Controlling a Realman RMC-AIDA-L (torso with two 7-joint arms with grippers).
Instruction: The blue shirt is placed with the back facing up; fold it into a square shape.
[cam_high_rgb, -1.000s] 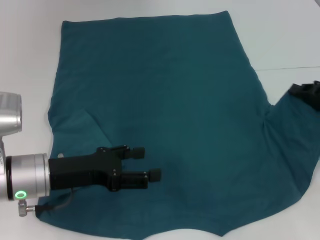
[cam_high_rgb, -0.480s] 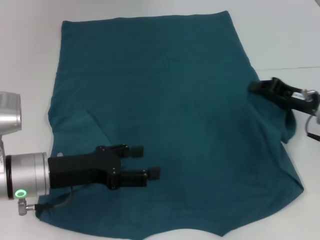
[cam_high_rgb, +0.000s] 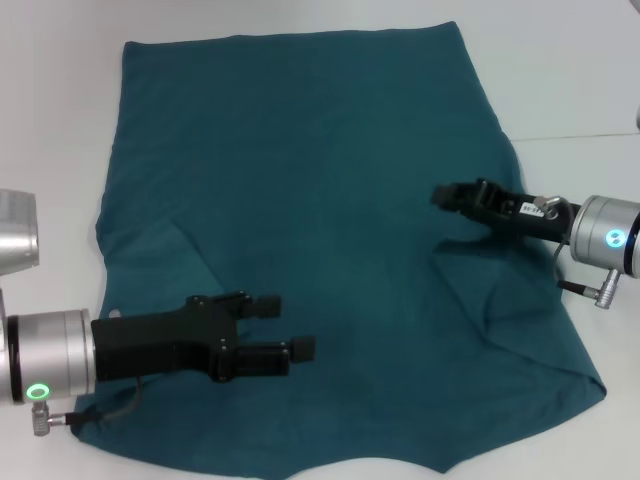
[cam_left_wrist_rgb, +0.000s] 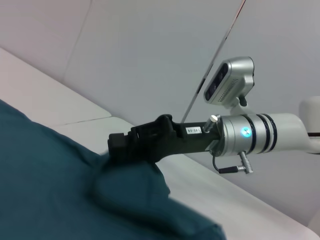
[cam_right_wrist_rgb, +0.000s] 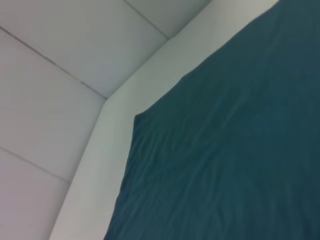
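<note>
The blue shirt (cam_high_rgb: 320, 170) lies spread on the white table (cam_high_rgb: 560, 70), plain side up, and also shows in the left wrist view (cam_left_wrist_rgb: 45, 190) and the right wrist view (cam_right_wrist_rgb: 240, 150). My right gripper (cam_high_rgb: 442, 195) reaches in from the right, shut on the shirt's right sleeve, which is folded inward over the body. From the left wrist camera, the right gripper (cam_left_wrist_rgb: 116, 145) holds a raised hump of fabric at its tip. My left gripper (cam_high_rgb: 295, 325) is open low over the shirt's near-left part, with nothing between its fingers.
Bare white table surrounds the shirt on the far side and the right, with a thin seam line (cam_high_rgb: 580, 135) at the right. The shirt's near edge runs close to the table's front. Pale wall panels (cam_right_wrist_rgb: 60, 60) stand behind the table.
My right gripper has come in from the right edge toward the middle, pulling the right sleeve over the shirt's body. The left gripper has barely shifted.
</note>
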